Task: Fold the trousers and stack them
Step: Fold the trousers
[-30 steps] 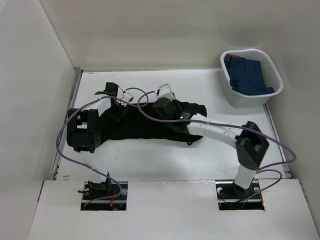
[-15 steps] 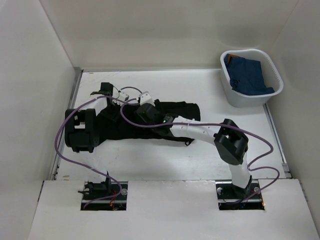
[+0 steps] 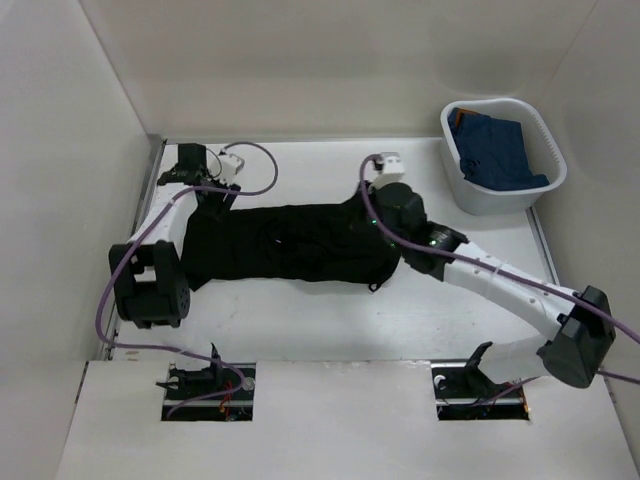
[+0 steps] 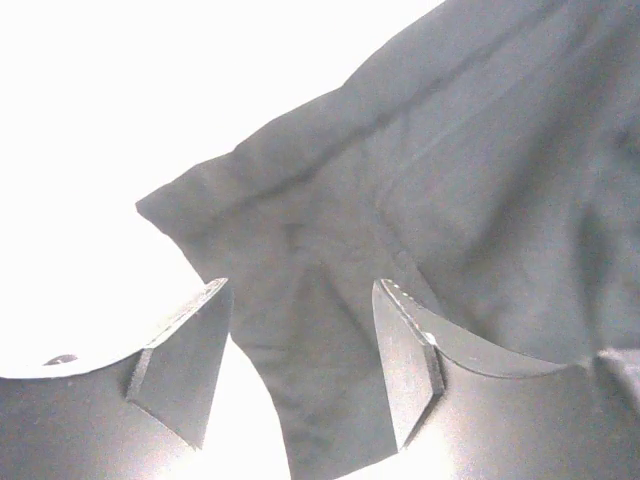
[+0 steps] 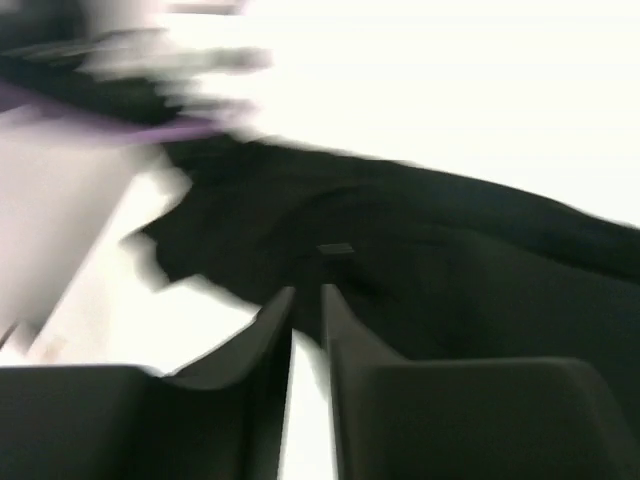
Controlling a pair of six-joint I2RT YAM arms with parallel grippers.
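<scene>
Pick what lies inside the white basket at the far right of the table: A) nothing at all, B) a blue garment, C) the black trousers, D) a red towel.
B: the top view shows a blue garment bunched inside the white basket, while the black trousers lie spread out on the table.

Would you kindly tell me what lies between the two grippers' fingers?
The black trousers, spread flat, fill the stretch from the left fingers to the right fingers; the top view shows it.

White basket with blue garment at table's far right corner
</scene>
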